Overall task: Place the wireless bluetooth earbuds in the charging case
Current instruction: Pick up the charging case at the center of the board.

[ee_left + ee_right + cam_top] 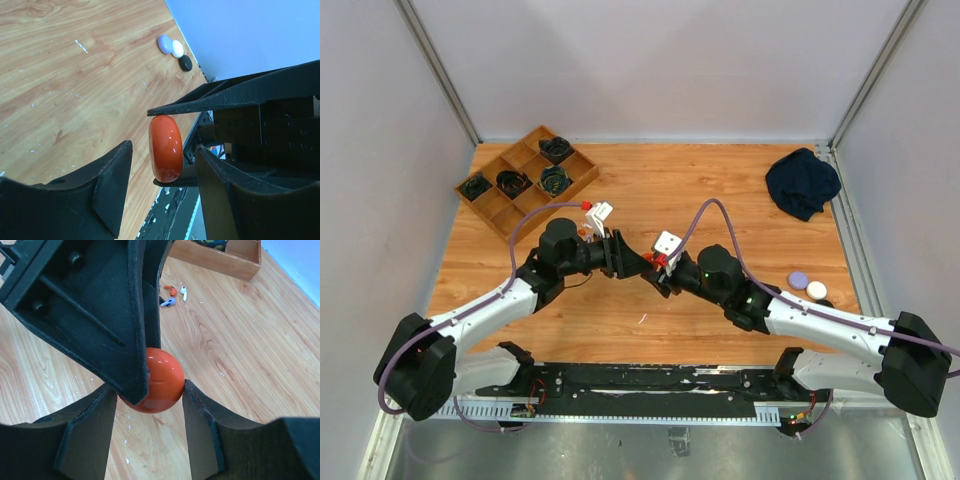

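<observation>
– Over mid-table, who's got the orange case [165,145]?
– Right gripper [147,392], clamped on it top and bottom as the left wrist view has it, held up off the table [720,200] by the look. Left gripper [161,165] straddles it, jaws apart, gap either side, gripping nothing.
– Lid?
– Looks closed, seam tight. Can't see inside.
– And the things to insert?
– Three tiny bits lying on the wood near the wooden tray [220,262]: orange bud [171,290], white bud [184,292], bluish bud [168,302]. Loose, close together, well apart from both grippers.
– So progress?
– Early, I'd say. Nothing seated. Case is picked up and held, that's all. Left: open it, fetch the matching bud or buds, seat them, shut it.
– Other cases?
– Lavender case [164,43], white case [177,48], black case [185,62] bunched near the table's right edge, none in a gripper. Too small to tell open or closed.
</observation>
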Action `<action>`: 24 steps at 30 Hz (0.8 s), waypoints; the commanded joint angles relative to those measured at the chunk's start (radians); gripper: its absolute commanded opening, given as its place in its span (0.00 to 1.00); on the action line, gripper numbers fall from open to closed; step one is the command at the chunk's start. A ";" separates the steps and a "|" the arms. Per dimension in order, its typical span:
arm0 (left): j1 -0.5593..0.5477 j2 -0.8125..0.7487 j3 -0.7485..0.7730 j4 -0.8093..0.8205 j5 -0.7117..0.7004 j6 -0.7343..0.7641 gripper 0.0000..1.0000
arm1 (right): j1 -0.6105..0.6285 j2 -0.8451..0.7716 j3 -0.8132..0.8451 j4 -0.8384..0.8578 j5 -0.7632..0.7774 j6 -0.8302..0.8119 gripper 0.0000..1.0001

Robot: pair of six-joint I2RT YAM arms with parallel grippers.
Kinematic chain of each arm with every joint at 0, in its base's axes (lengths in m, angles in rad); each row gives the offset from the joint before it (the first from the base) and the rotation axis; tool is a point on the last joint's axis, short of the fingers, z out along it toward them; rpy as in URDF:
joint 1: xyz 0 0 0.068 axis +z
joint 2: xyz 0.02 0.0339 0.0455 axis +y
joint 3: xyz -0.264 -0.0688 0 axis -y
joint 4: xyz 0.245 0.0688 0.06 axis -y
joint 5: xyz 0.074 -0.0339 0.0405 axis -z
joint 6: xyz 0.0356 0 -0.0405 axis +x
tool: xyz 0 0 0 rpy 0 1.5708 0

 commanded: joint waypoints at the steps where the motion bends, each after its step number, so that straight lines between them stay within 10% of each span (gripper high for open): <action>1: -0.013 0.006 0.028 0.057 0.008 0.004 0.56 | 0.020 0.001 -0.001 0.053 -0.019 -0.018 0.49; 14: -0.015 -0.029 0.033 0.045 0.022 0.075 0.21 | 0.020 -0.011 0.000 0.049 -0.040 -0.030 0.59; 24: -0.015 -0.057 0.191 -0.284 0.032 0.383 0.11 | -0.024 -0.122 0.054 -0.138 -0.197 -0.056 0.78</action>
